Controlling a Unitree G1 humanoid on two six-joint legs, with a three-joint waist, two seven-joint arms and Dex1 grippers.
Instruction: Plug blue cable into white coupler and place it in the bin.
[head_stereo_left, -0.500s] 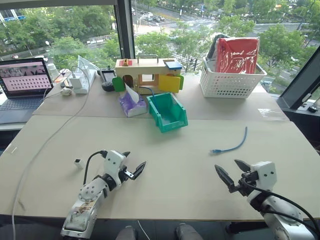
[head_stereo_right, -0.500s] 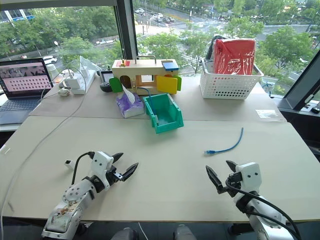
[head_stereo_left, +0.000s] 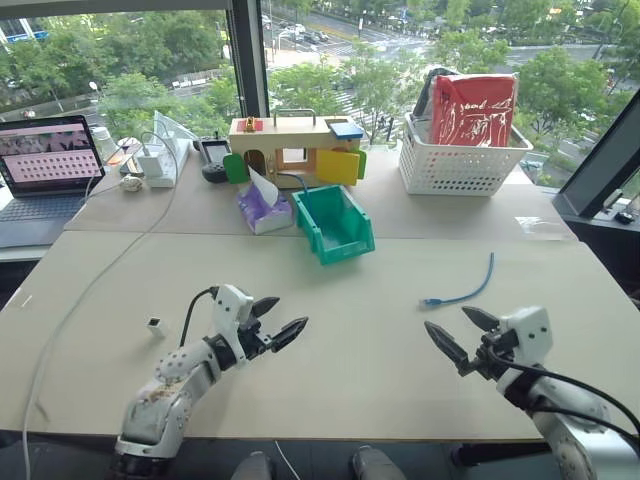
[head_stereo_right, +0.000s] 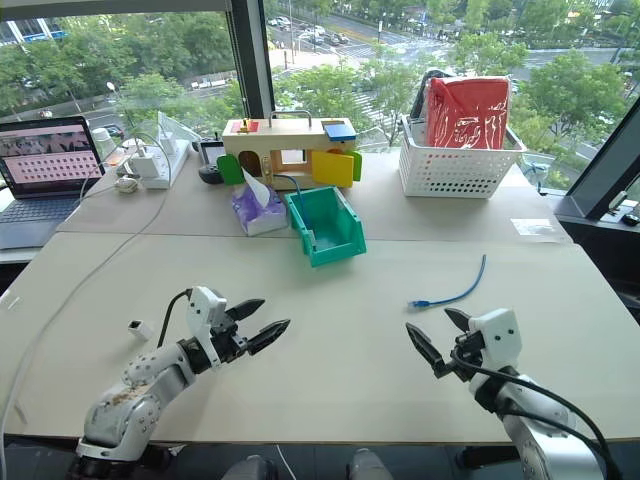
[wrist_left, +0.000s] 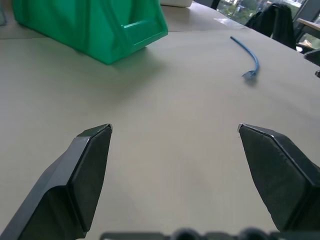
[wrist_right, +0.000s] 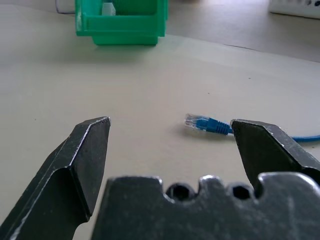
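Note:
The blue cable (head_stereo_left: 466, 291) lies curved on the table at the right, its clear plug end (wrist_right: 196, 121) nearest my right gripper (head_stereo_left: 451, 334), which hovers open and empty just short of it. The white coupler (head_stereo_left: 156, 325) is a tiny block on the table at the left, beside my left arm. My left gripper (head_stereo_left: 278, 320) stands open and empty over bare tabletop, past the coupler toward the middle. The green bin (head_stereo_left: 334, 223) sits at the table's centre back, its low front lip facing me.
A white lattice basket (head_stereo_left: 462, 160) with a red bag stands at the back right. Left of the bin is a purple tissue pack (head_stereo_left: 263, 208), and behind the bin a wooden toy box (head_stereo_left: 296, 146). A laptop (head_stereo_left: 45, 170) and a long whitish cord (head_stereo_left: 90, 290) occupy the left.
My left gripper has moved forward and toward the middle, away from the coupler. The right gripper has shifted slightly forward toward the cable's plug. Both stay open.

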